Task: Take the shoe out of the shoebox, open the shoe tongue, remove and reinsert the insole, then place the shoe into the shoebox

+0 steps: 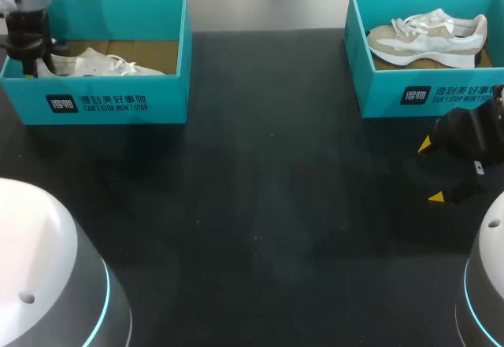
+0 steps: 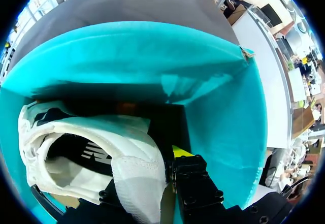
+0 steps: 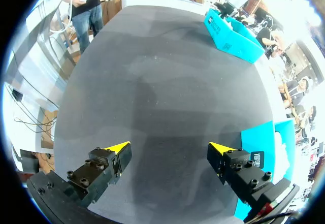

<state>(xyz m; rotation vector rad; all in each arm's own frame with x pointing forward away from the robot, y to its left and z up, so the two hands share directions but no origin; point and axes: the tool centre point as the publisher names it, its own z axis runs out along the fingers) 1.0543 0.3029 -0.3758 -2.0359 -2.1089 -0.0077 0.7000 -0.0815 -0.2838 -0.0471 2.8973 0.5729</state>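
Left gripper [image 2: 144, 178] pinched shut on padded heel collar of white shoe [image 2: 86, 132], lying inside teal shoebox [image 2: 152, 56]. Right gripper [image 3: 170, 150] spread wide, empty, above table [image 3: 152, 82]. Probably light, soft-sided, floppy; best held at stiffer heel.

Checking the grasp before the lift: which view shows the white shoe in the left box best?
Left wrist view: the white shoe fills it, heel between the fingers of the left gripper. Head view shows its laces and toe past the left arm. Right wrist view shows just its box, far off.
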